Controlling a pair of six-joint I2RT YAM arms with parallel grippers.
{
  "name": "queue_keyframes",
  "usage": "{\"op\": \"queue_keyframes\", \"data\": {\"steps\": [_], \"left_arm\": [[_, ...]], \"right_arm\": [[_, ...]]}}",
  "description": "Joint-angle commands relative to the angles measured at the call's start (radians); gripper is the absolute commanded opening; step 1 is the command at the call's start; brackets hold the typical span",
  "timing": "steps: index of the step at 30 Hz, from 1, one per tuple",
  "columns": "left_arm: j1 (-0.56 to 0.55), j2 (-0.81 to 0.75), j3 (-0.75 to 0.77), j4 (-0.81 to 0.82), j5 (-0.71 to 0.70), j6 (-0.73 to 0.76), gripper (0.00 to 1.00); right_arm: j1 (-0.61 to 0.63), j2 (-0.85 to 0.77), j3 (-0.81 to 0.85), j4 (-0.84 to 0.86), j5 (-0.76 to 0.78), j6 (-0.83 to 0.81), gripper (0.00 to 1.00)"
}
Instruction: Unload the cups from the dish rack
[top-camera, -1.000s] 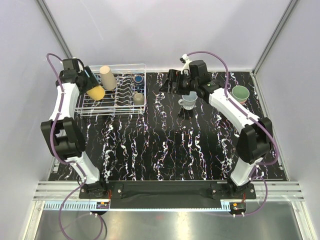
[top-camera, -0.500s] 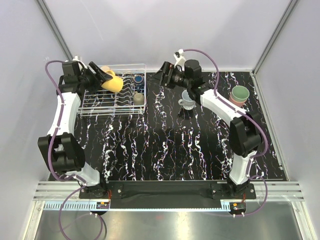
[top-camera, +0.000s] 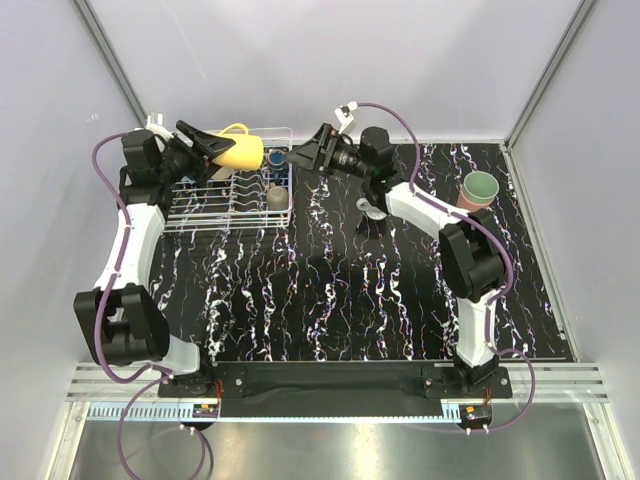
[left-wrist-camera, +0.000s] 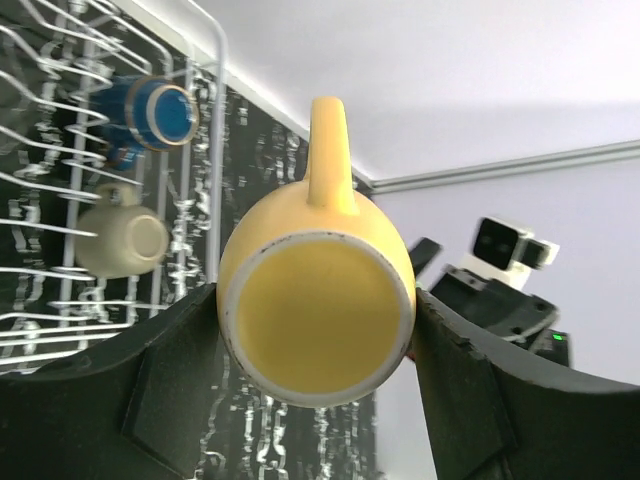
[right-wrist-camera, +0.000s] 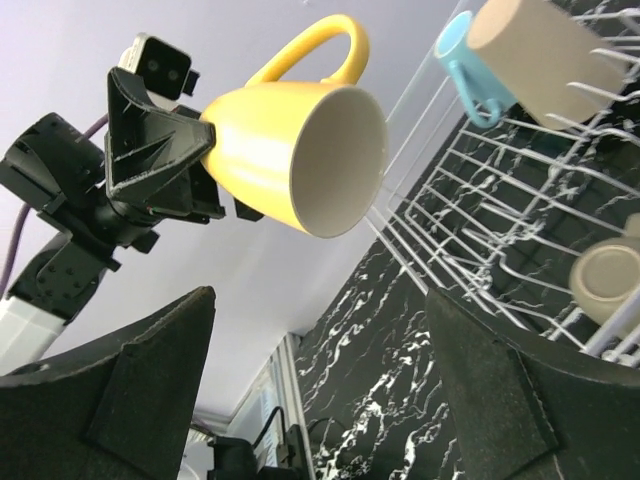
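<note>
Over the far side of the dish rack (top-camera: 220, 208), the left pincer (top-camera: 215, 150) is clamped on the base of the yellow mug (left-wrist-camera: 315, 320). The mug is lifted clear and lies sideways, handle up, mouth toward the right pincer (top-camera: 308, 152). Looks like a handover: bring the right jaws squarely over the rim, clear of the handle, and grip firmly before the left lets go. The right pincer is spread wide, empty, near the mug but not touching it.

You have a black table (top-camera: 300, 300) veined with white like marble, boxed in by plain pale walls (top-camera: 330, 60) on three sides. Slim metal posts (top-camera: 107, 55) run up the two far corners. A ribbed aluminium rail (top-camera: 330, 378) lies along your near edge. The light is soft and even.
</note>
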Motion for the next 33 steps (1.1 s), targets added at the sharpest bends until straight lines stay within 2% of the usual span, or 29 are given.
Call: {"op": "queue_keyframes", "data": {"steps": [1,9,13,20,21,23,24,26,27,29,30,33], "left_arm": [[-0.016,-0.061,-0.012,0.226,0.083,-0.116,0.00],[-0.078,-0.066,-0.056,0.293,0.094,-0.199,0.00],[-0.102,-0.069,-0.069,0.315,0.092,-0.218,0.00],[-0.127,-0.072,-0.107,0.368,0.100,-0.262,0.00],[-0.127,-0.072,-0.112,0.377,0.100,-0.262,0.00],[-0.127,-0.070,-0.127,0.386,0.117,-0.265,0.00],[-0.125,-0.064,-0.130,0.397,0.124,-0.267,0.00],[-0.127,-0.060,-0.138,0.404,0.155,-0.273,0.08],[-0.127,-0.061,-0.141,0.417,0.163,-0.274,0.18],[-0.125,-0.070,-0.148,0.418,0.172,-0.265,0.30],[-0.125,-0.081,-0.144,0.391,0.174,-0.252,0.40],[-0.125,-0.102,-0.110,0.263,0.157,-0.155,0.57]], "right_arm": [[0.032,0.023,0.064,0.120,-0.037,0.041,0.92],[0.054,0.078,0.148,0.124,-0.053,0.026,0.89],[0.059,0.089,0.176,0.117,-0.070,0.012,0.85],[0.077,0.090,0.172,0.144,-0.111,0.012,0.55],[0.077,0.077,0.143,0.178,-0.106,0.023,0.42],[0.077,0.057,0.098,0.242,-0.091,0.037,0.33],[0.075,0.041,0.063,0.309,-0.091,0.052,0.22],[0.077,0.029,0.041,0.339,-0.094,0.061,0.08],[0.075,0.014,0.033,0.341,-0.091,0.060,0.01],[0.075,-0.005,0.015,0.347,-0.085,0.054,0.00],[0.075,-0.022,-0.003,0.347,-0.083,0.049,0.00],[0.074,-0.061,-0.040,0.310,-0.063,0.023,0.00]]}}
